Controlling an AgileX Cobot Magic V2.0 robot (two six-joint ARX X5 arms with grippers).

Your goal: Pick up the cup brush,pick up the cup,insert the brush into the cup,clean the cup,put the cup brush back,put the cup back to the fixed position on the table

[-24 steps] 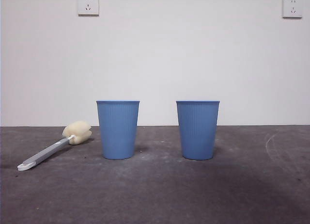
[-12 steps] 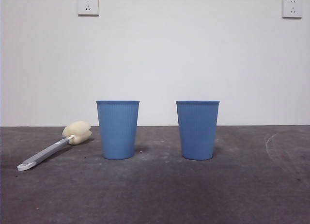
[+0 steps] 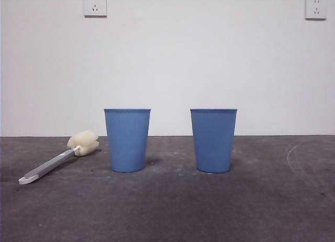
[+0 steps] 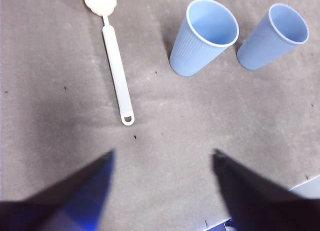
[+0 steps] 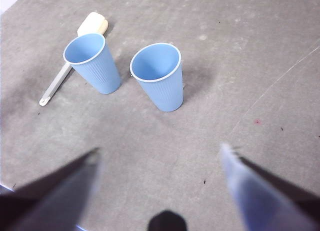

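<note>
The cup brush lies flat near one desk edge, handle free for grabbing. Both cups stand upright mid-desk, mouths ready. Left gripper and right gripper hover, fingers spread, empty.

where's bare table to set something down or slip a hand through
Bare table stretches in front of both cups, and beyond the far cup toward that table edge. The gap between it and the near cup is passable. Tightest: between that cup and the cup brush.
</note>
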